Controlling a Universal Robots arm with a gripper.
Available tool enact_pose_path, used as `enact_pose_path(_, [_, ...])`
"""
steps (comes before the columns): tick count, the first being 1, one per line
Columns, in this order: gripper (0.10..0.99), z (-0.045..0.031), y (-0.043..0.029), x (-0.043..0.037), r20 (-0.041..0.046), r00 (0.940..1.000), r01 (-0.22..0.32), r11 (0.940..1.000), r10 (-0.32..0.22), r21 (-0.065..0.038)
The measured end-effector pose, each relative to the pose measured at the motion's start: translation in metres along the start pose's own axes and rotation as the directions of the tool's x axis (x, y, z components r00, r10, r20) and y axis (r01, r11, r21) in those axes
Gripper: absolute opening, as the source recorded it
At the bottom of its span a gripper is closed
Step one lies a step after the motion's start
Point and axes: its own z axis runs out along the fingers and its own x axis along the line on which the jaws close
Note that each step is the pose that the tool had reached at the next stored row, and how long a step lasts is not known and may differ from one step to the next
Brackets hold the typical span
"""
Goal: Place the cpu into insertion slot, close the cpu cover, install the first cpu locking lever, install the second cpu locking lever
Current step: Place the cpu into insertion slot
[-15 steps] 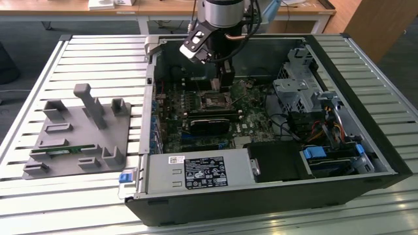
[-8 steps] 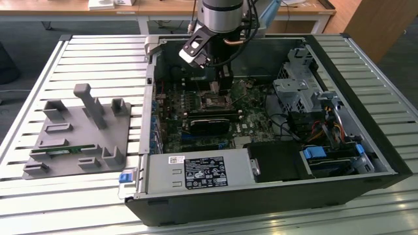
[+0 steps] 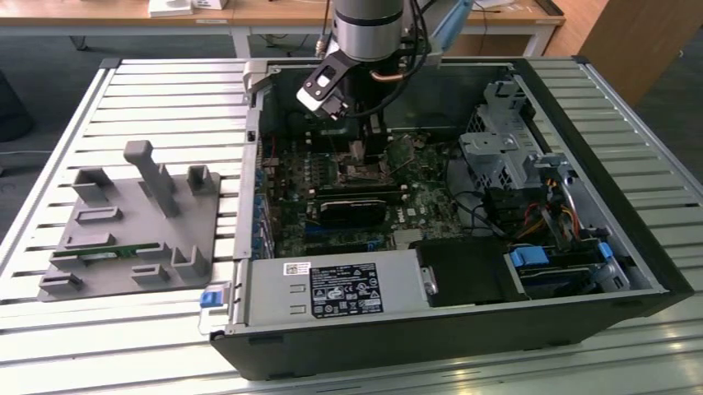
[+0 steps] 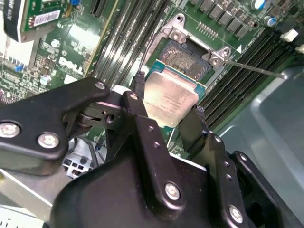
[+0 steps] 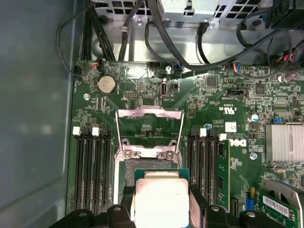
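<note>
My gripper point(image 4: 166, 105) is shut on the cpu point(image 4: 170, 100), a flat square chip with a pale silvery top, pinched by its two opposite edges between black fingers point(image 4: 137, 97). The chip hangs just above the insertion slot point(image 4: 184, 59), overlapping one side of it while the dark socket field shows past it. In the first wrist view the cpu point(image 5: 161, 202) sits between the fingers, and the cpu cover point(image 5: 149, 112), a silvery windowed frame, is swung open beyond the socket point(image 5: 125, 173). A thin locking lever point(image 4: 251, 69) sticks out beside the socket. In the exterior view the gripper point(image 3: 363, 152) reaches down into the computer case.
The green motherboard point(image 3: 423, 210) lies in an open black case point(image 3: 439, 346) on a slatted table. Memory slots point(image 5: 92, 166) flank the socket. A black card point(image 3: 354, 207), power supply point(image 3: 329, 290), drive cages point(image 3: 500, 152) and cables crowd the case. A grey fixture point(image 3: 132, 222) stands on the exterior view's left.
</note>
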Motion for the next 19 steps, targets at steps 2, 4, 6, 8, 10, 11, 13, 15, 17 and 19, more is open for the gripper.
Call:
enact_pose_path(2, [0.537,0.0035,-0.0003,0.0000,-0.0001,1.0000,0.000,1.0000,0.000,0.000])
enact_pose_path(4, [0.537,0.0068,-0.0006,0.0000,-0.0001,1.0000,0.000,1.0000,0.000,0.000])
enact_pose_path(6, [0.537,0.0094,-0.0008,0.0000,-0.0002,1.0000,0.000,1.0000,0.000,0.000])
enact_pose_path(8, [0.537,0.0115,-0.0010,0.0000,-0.0002,1.0000,0.000,1.0000,0.000,0.000])
enact_pose_path(10, [0.537,0.0130,-0.0012,0.0001,-0.0002,1.0000,0.000,1.0000,0.000,0.000])
enact_pose_path(11, [0.537,0.0134,-0.0012,0.0001,-0.0001,1.0000,0.000,1.0000,0.000,0.000])
enact_pose_path(13, [0.537,0.0139,-0.0013,0.0000,0.0000,1.0000,0.000,1.0000,0.000,0.000])
enact_pose_path(15, [0.537,0.0145,-0.0013,0.0001,-0.0001,1.0000,0.000,1.0000,0.000,0.000])
enact_pose_path(17, [0.537,0.0151,-0.0014,0.0001,-0.0001,1.0000,0.000,1.0000,0.000,0.000])
enact_pose_path(19, [0.537,0.0156,-0.0014,0.0001,-0.0001,1.0000,0.000,1.0000,0.000,0.000])
